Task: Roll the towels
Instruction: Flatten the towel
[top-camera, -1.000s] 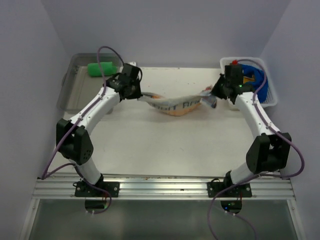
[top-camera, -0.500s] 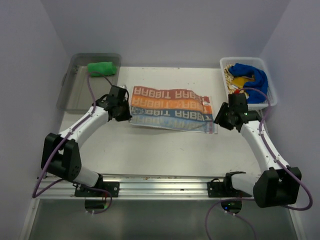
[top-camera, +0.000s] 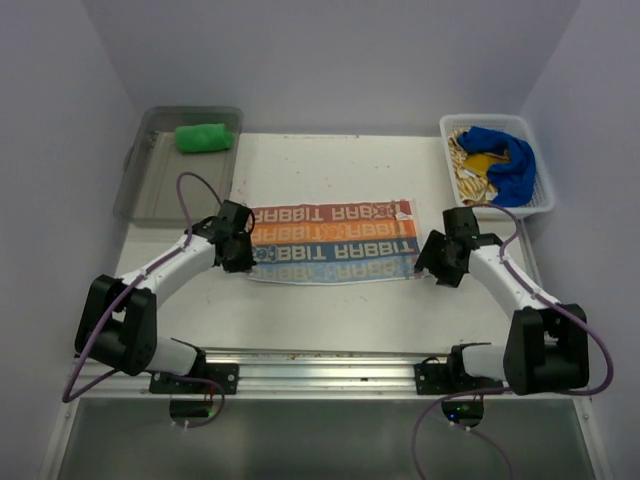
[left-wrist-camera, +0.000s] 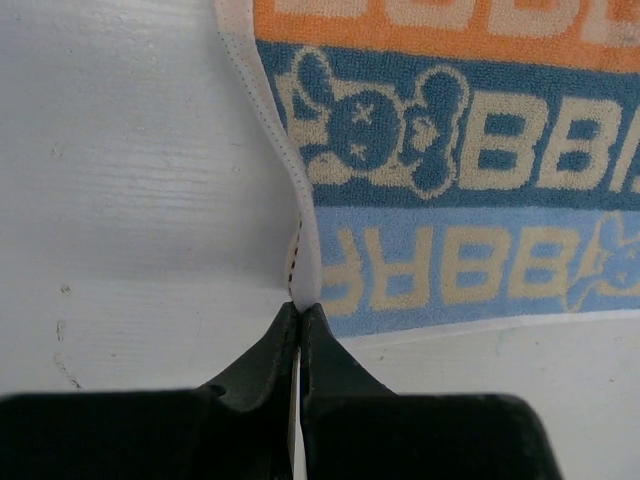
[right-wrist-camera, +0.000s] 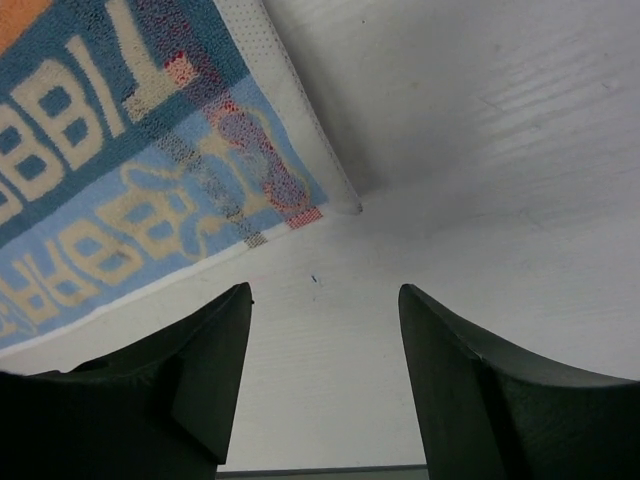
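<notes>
The orange, blue and white printed towel (top-camera: 330, 243) lies spread flat in the middle of the table. My left gripper (top-camera: 243, 258) is shut on its near-left corner. In the left wrist view the white hem of the towel (left-wrist-camera: 460, 150) is pinched at the tips of that gripper (left-wrist-camera: 300, 305). My right gripper (top-camera: 428, 262) stands open just off the near-right corner. In the right wrist view only bare table lies between the jaws of the right gripper (right-wrist-camera: 325, 290), and the towel's corner (right-wrist-camera: 150, 180) lies flat ahead of it. The green towel (top-camera: 205, 137) lies rolled in the grey tray. The blue towel (top-camera: 505, 160) and the yellow-tan towel (top-camera: 468, 165) lie bunched in the white basket.
A grey tray (top-camera: 160, 185) stands at the back left and a white basket (top-camera: 540, 205) at the back right. The white table (top-camera: 330, 315) runs bare from the towel to the metal rail at the near edge.
The printed towel hung stretched between both grippers near the back; both arms drew it nearer and laid it flat. The right gripper opened and let go of its corner.
</notes>
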